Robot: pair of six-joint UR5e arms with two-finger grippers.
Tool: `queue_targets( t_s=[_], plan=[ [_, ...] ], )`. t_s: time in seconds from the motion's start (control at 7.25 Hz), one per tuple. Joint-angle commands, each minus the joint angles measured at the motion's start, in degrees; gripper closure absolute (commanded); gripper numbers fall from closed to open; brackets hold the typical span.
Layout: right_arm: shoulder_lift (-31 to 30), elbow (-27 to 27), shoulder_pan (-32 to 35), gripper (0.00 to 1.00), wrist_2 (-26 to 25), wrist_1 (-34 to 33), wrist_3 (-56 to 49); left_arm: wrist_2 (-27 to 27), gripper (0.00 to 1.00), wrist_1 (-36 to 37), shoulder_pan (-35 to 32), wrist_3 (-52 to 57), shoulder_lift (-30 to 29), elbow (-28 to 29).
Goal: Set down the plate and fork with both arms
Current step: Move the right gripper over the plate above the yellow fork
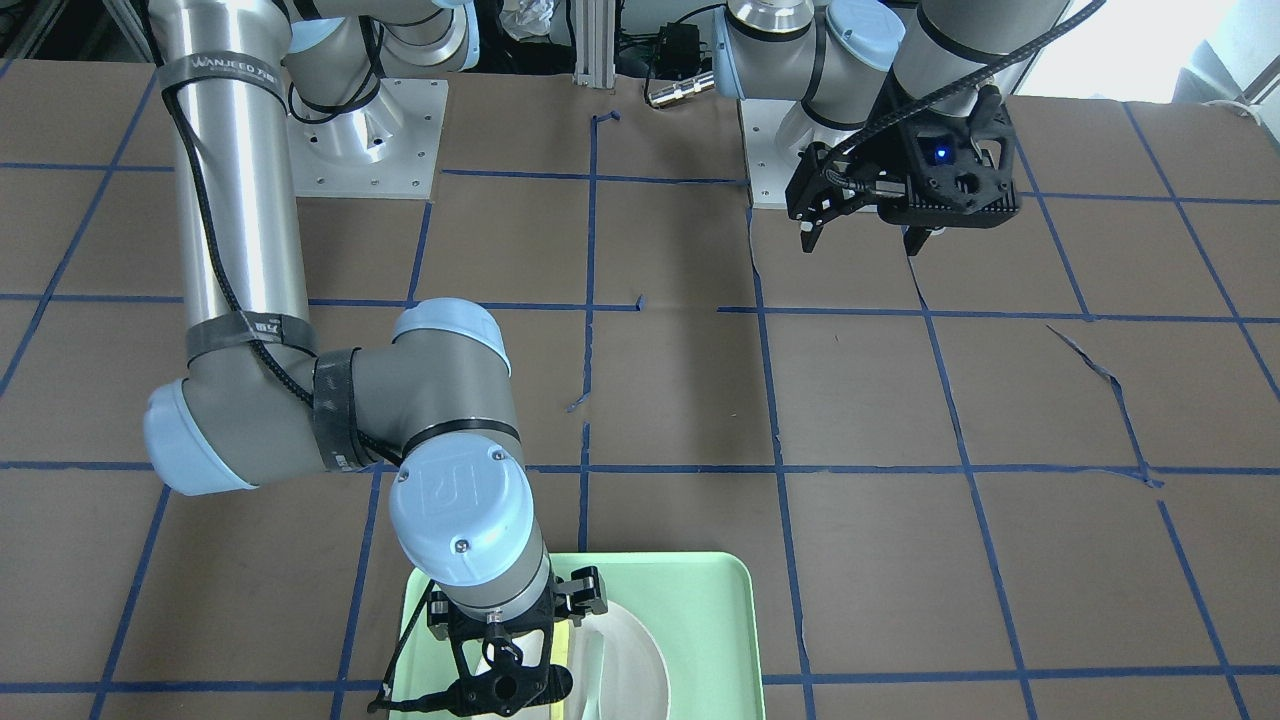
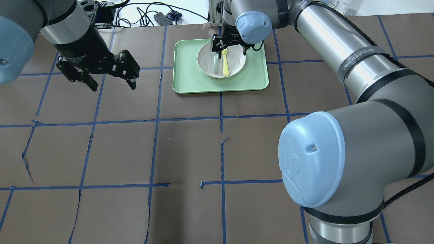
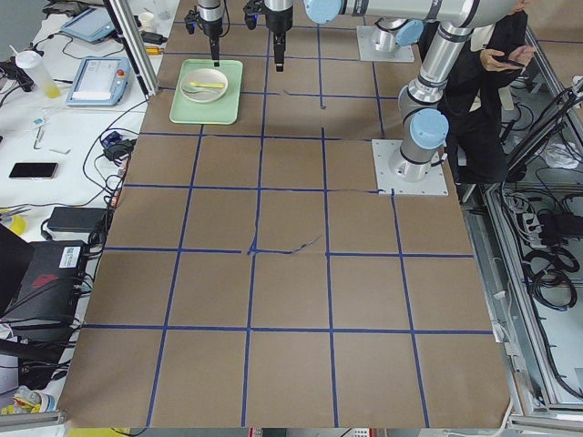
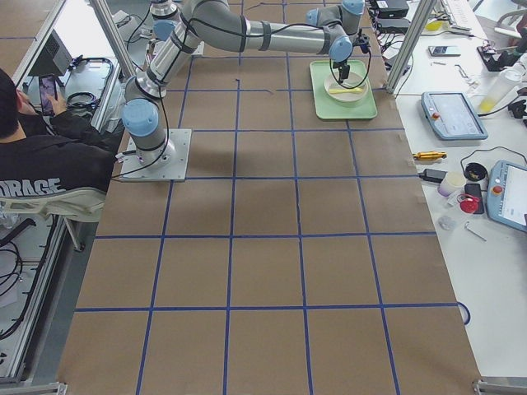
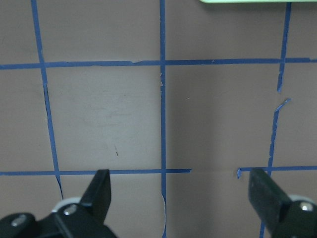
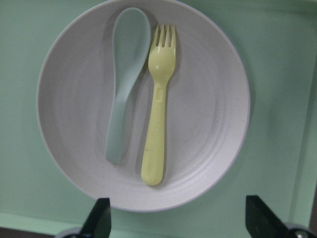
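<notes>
The white plate (image 6: 208, 109) lies in the light-green tray (image 6: 277, 44), also in the overhead view (image 2: 237, 62). The yellow fork (image 6: 157, 114) lies on the plate, tines away from me, beside a pale grey-green spoon (image 6: 124, 84). The fork also shows from overhead (image 2: 225, 64). My right gripper (image 6: 181, 218) hangs open and empty just above the plate, and shows from overhead too (image 2: 230, 47). My left gripper (image 2: 112, 86) is open and empty above bare table, left of the tray. It also shows in its wrist view (image 5: 183, 193).
The tray (image 2: 186, 78) sits at the table's far side near the middle. Brown paper with blue tape lines (image 2: 156, 118) covers the table. Cables and a metal post (image 2: 212, 13) stand beyond the far edge. A seated person (image 4: 49, 156) is beside the robot's base.
</notes>
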Motion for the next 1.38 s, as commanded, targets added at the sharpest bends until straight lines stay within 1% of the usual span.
queue_targets(
  t_s=[0.0,0.14,0.55,0.83,1.1,1.24],
  plan=[
    [4.7,-2.7,0.0,0.3,0.5,-3.1,0.9,0.0,0.0,-0.1,0.0,0.0,0.2,-0.5],
    [6.6,-3.9,0.0,0.36,3.0,-4.2,1.3,0.0,0.0,-0.1,0.0,0.0,0.0,-0.6],
    [7.7,-4.1,0.0,0.35,2.3,-5.1,0.7,0.2,0.0,0.0,0.0,0.0,0.8,-0.6],
    [7.9,-3.9,0.0,0.4,2.2,-5.7,0.7,0.3,0.0,0.0,0.0,0.0,0.8,-0.5],
    [7.9,-3.4,0.0,0.42,2.2,-5.7,0.7,0.2,0.0,0.0,0.0,0.0,0.7,-0.5],
    [8.0,-3.3,-0.1,0.46,2.3,-5.8,0.7,0.3,0.0,0.0,0.1,0.0,0.7,-0.5]
  ],
)
